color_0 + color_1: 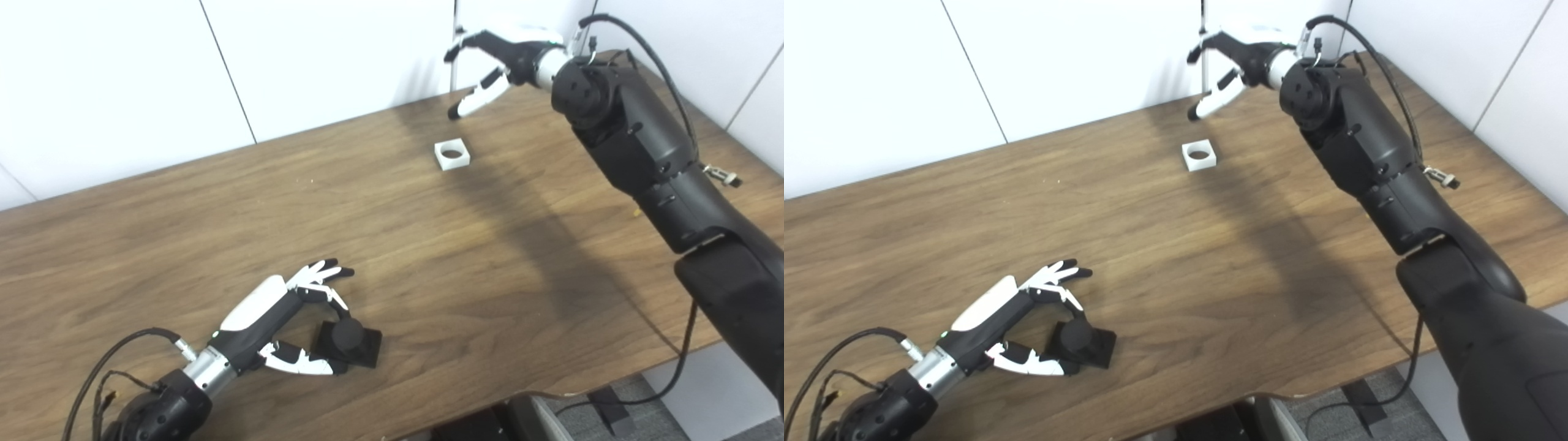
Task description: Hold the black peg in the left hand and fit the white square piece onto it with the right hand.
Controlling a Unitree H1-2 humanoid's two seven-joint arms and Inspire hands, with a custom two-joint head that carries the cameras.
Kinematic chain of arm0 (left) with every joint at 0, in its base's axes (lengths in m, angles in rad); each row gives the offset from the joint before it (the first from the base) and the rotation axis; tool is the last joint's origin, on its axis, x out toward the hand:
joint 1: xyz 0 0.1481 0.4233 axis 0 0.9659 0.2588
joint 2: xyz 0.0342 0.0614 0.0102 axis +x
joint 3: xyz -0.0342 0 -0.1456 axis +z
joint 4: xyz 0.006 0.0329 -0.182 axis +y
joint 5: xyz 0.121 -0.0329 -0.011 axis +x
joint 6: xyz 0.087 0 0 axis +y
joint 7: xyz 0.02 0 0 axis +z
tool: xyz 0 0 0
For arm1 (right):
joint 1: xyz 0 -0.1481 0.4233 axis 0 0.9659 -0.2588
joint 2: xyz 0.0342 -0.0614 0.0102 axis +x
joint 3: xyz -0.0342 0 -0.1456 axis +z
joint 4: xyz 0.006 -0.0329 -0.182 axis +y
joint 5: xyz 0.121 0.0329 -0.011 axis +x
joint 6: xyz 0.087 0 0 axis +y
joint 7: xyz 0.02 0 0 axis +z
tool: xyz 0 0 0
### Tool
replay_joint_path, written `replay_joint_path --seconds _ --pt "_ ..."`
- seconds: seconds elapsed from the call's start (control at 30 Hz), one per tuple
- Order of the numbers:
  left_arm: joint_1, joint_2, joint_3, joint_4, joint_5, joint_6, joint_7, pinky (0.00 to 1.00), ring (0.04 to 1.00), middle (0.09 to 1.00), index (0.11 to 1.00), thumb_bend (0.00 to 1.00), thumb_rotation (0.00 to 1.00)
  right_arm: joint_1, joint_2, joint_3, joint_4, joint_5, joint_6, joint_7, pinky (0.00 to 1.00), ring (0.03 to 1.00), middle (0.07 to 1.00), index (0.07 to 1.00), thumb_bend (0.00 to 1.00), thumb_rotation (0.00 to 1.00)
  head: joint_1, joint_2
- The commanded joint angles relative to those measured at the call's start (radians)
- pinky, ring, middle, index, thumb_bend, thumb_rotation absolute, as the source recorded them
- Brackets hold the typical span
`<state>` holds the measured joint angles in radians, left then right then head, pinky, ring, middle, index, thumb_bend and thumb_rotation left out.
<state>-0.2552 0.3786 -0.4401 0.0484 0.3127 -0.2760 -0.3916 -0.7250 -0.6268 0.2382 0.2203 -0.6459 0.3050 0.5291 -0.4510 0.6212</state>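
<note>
The black peg [348, 342] stands on its square base on the bench [184, 226], lower centre of the frame. The left hand [288, 318] lies just beside it on the left; thumb and fingers [321, 272] are spread around the peg, with one fingertip and the thumb tip at its edge, not clamped on it. The white square piece [452, 154], with a round hole through it, lies flat on the bench in the upper centre, well apart from the peg. The right hand [496, 67] hovers above and just behind it, fingers apart, holding nothing. No readable writing is visible.
</note>
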Motion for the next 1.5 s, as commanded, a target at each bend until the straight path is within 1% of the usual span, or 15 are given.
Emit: replay_joint_path --seconds 0.0,0.13,0.3,0.43,0.53,0.63,0.73,0.77,0.9,1.07,1.4,1.47 --pt "0.021 0.038 -0.005 0.010 0.032 0.042 -0.047 1.00 1.000 0.937 0.488 0.52 0.05 -0.083 -0.016 -0.002 0.009 0.007 0.020 0.013 0.98 1.000 1.000 0.810 0.91 0.36 -0.001 0.001" --pt "0.022 0.038 -0.002 0.012 0.034 0.037 -0.041 1.00 1.000 0.935 0.488 0.52 0.05 -0.103 -0.014 0.030 0.054 -0.011 0.047 0.044 1.00 1.000 1.000 0.840 0.96 0.38 0.005 0.003" --pt "0.028 0.037 0.002 0.016 0.035 0.035 -0.034 1.00 1.000 0.933 0.488 0.52 0.05 -0.114 -0.008 0.066 0.112 -0.019 0.053 0.055 0.99 1.000 1.000 0.863 0.99 0.37 0.011 0.006" --pt "0.030 0.037 0.003 0.012 0.039 0.043 -0.035 1.00 1.000 0.936 0.488 0.52 0.05 -0.106 -0.007 0.087 0.111 -0.018 0.068 0.072 0.99 1.000 1.000 0.883 0.99 0.37 0.012 0.009" --pt "0.033 0.036 0.006 0.004 0.035 0.057 -0.038 1.00 1.000 0.939 0.488 0.52 0.05 -0.090 -0.001 0.100 0.112 -0.016 0.069 0.071 1.00 1.000 1.000 0.882 1.00 0.37 0.015 0.011" --pt "0.034 0.033 0.007 0.011 0.033 0.048 -0.033 1.00 1.000 0.937 0.488 0.52 0.05 -0.079 0.002 0.122 0.116 -0.027 0.063 0.068 1.00 1.000 1.000 0.880 1.00 0.38 0.020 0.013" --pt "0.036 0.033 0.007 0.009 0.038 0.050 -0.033 1.00 1.000 0.939 0.488 0.52 0.05 -0.064 0.007 0.136 0.126 -0.033 0.054 0.051 1.00 1.000 1.000 0.875 1.00 0.38 0.025 0.017" --pt "0.037 0.033 0.008 0.011 0.037 0.048 -0.031 1.00 1.000 0.940 0.488 0.52 0.05 -0.058 0.010 0.138 0.129 -0.034 0.051 0.045 1.00 1.000 1.000 0.872 1.00 0.37 0.025 0.017" --pt "0.039 0.035 0.008 0.007 0.042 0.048 -0.029 1.00 1.000 0.941 0.488 0.52 0.05 -0.037 0.026 0.140 0.150 -0.031 0.044 0.024 1.00 1.000 1.000 0.865 0.93 0.29 0.028 0.021" --pt "0.042 0.034 0.008 -0.002 0.047 0.056 -0.032 1.00 1.000 0.941 0.488 0.52 0.05 -0.008 0.038 0.140 0.164 -0.030 0.028 -0.019 1.00 1.000 1.000 0.854 0.90 0.30 0.036 0.026" --pt "0.046 0.031 0.008 0.005 0.048 0.047 -0.027 1.00 1.000 0.941 0.488 0.52 0.05 0.035 0.052 0.144 0.209 -0.030 -0.022 -0.112 1.00 0.999 0.985 0.812 0.84 0.30 0.047 0.031" --pt "0.047 0.031 0.008 0.004 0.048 0.046 -0.026 1.00 1.000 0.943 0.488 0.52 0.05 0.039 0.054 0.143 0.214 -0.030 -0.027 -0.130 1.00 0.987 0.972 0.797 0.81 0.30 0.050 0.032"
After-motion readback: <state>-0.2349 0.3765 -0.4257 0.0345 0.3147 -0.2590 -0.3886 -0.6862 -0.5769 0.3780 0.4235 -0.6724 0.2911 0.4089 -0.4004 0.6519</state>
